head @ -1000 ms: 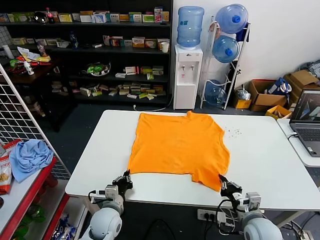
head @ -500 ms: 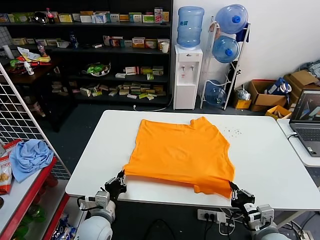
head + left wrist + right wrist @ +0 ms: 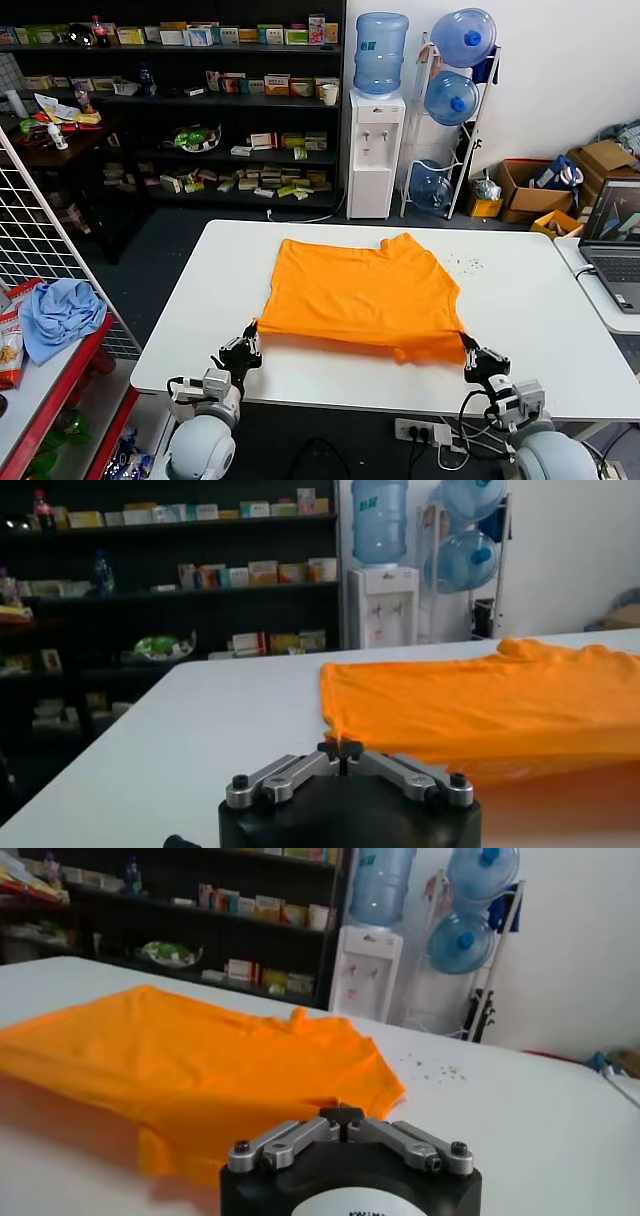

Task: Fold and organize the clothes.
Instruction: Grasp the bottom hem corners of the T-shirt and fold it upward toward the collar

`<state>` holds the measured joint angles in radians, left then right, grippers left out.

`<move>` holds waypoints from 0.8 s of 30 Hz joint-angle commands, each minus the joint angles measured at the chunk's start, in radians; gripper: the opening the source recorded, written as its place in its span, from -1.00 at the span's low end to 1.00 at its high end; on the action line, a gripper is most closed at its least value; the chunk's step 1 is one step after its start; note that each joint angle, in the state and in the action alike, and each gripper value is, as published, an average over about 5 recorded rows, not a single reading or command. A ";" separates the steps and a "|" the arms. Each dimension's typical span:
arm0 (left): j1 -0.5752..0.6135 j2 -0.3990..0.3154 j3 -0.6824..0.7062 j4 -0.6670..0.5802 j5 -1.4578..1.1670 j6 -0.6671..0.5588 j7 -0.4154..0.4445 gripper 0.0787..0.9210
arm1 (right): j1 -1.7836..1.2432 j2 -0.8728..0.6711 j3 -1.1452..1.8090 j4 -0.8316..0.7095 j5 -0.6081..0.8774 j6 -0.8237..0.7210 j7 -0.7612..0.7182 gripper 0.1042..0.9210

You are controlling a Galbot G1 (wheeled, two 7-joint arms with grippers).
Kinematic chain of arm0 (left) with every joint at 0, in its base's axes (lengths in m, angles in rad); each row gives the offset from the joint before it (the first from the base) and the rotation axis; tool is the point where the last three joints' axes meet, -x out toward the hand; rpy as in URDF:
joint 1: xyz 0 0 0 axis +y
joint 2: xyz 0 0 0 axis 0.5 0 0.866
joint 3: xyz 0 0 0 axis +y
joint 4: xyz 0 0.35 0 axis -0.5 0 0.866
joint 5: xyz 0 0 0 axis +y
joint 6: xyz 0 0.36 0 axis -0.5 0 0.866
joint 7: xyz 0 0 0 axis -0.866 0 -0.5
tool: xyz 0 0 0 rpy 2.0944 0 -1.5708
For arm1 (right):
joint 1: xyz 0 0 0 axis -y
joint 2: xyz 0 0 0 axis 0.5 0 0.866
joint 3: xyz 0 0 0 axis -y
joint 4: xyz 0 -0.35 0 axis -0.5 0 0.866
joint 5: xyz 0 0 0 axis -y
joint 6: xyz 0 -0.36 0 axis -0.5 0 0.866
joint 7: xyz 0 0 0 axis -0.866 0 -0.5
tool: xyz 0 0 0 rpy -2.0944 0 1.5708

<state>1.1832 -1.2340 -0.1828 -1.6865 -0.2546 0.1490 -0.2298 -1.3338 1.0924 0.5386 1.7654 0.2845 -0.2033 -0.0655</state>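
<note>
The clothes are one bright orange T-shirt [image 3: 365, 290] spread on the white table [image 3: 560, 340], its near edge lifted slightly off the surface. My left gripper [image 3: 250, 340] is shut on the shirt's near left corner; in the left wrist view the gripper [image 3: 341, 750] pinches a point of the orange T-shirt [image 3: 480, 705]. My right gripper [image 3: 470, 352] is shut on the near right corner; in the right wrist view the gripper [image 3: 342, 1114] holds the edge of the T-shirt [image 3: 200, 1073]. No lettering shows on the upper side.
A light blue cloth [image 3: 60, 315] lies on a red shelf at the left, in front of a wire grid [image 3: 50, 240]. A laptop [image 3: 615, 250] sits on a side table at the right. Small specks [image 3: 465, 263] dot the table beyond the shirt.
Both grippers have carried the shirt's near edge up. The right gripper shifted outward to the right. The shirt looks shorter front to back.
</note>
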 commanded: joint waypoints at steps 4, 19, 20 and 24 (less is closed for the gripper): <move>-0.180 -0.015 0.070 0.179 0.022 -0.019 0.009 -0.97 | 0.251 -0.009 -0.099 -0.256 -0.030 0.033 -0.007 -0.95; -0.272 0.008 0.125 0.254 -0.031 -0.016 0.049 -0.86 | 0.333 0.000 -0.146 -0.323 0.001 -0.037 0.016 -0.77; -0.267 0.008 0.125 0.249 -0.035 -0.016 0.050 -0.81 | 0.328 -0.003 -0.145 -0.312 0.012 -0.048 0.018 -0.71; -0.237 0.023 0.117 0.211 -0.070 -0.003 0.048 -0.54 | 0.271 -0.033 -0.126 -0.223 0.065 -0.117 0.010 -0.43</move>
<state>0.9618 -1.2182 -0.0782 -1.4795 -0.2793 0.1388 -0.1929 -1.0612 1.0807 0.4186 1.5037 0.2956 -0.2433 -0.0535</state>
